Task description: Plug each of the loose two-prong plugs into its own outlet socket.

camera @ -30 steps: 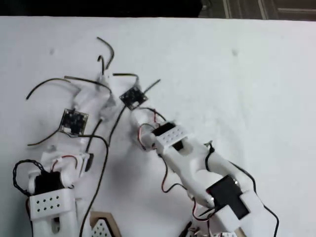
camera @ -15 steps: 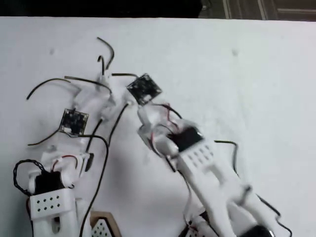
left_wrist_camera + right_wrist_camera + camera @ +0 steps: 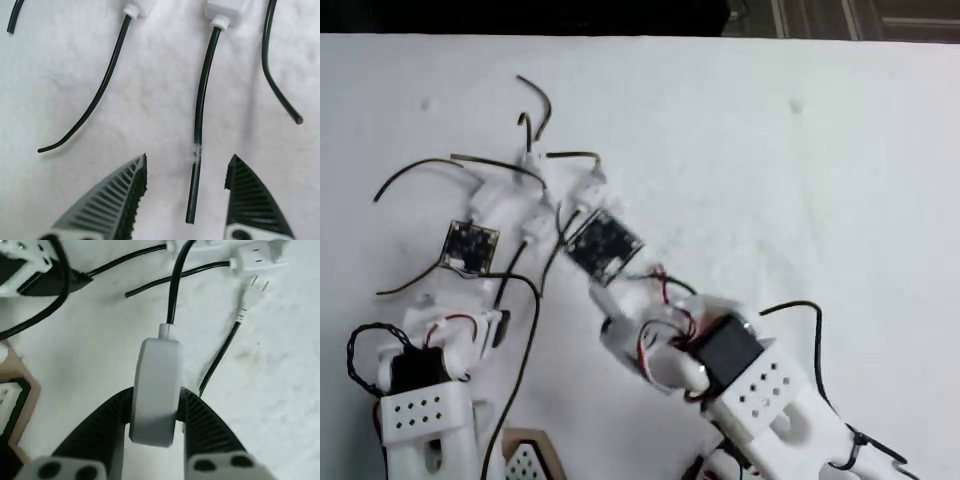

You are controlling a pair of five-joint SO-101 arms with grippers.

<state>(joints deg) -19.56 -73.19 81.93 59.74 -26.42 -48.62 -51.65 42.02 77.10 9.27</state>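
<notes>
Alignment is what this step needs, I judge: the white, flat, rounded-oblong plastic connector body [image 3: 155,375] sits clamped between the black ribbed fingers [image 3: 112,425] of my right gripper [image 3: 156,392], so I should squeeze firmly and let nothing twist it. Its long axis runs straight out from my fingers, cord end pointing away; the mating face is hidden between them. Beyond my fingertips lie a small white two-prong plug [image 3: 251,290] and a white outlet socket [image 3: 256,257], close together, while my left gripper [image 3: 188,159] hangs wide open astride a thin black cord [image 3: 200,125].
</notes>
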